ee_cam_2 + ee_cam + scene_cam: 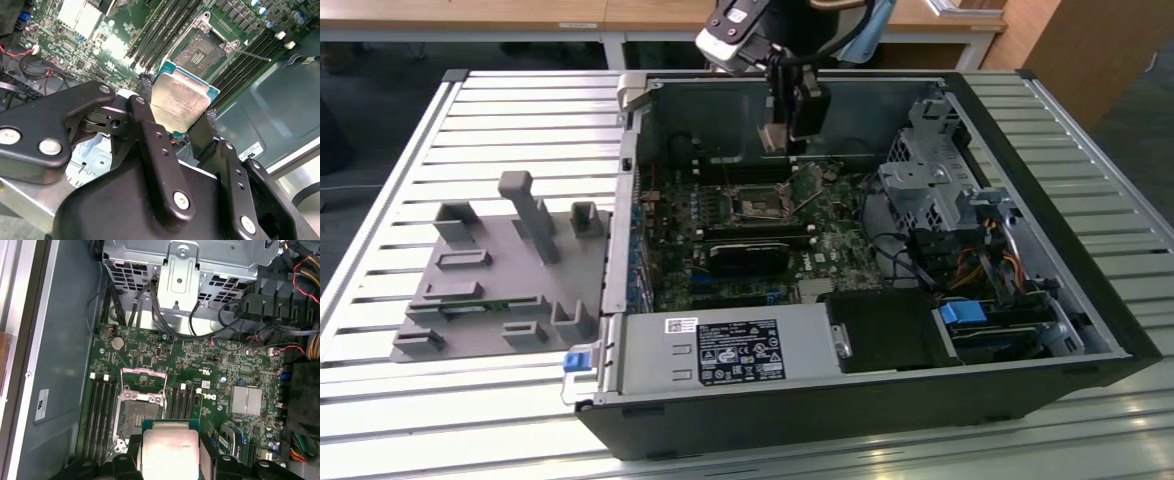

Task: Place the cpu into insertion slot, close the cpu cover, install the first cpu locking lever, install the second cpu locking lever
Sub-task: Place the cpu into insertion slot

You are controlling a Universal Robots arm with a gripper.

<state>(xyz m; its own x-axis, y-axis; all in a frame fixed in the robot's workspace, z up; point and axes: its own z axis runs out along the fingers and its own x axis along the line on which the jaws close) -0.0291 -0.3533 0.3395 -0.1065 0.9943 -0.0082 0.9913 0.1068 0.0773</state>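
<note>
Holding: flat square cpu, pale silver-grey metal top, teal-green rim, clamped by two opposite edges in black gripper, near square black silver-rimmed insertion slot.

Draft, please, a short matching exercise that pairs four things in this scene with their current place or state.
Things:
1. cpu
2. insertion slot
3. cpu cover
4. grey fixture block

States:
A. swung open
B. beside the computer case
C. empty
D. clamped in the end effector

Pairs: 1-D, 2-C, 3-A, 4-B
</note>
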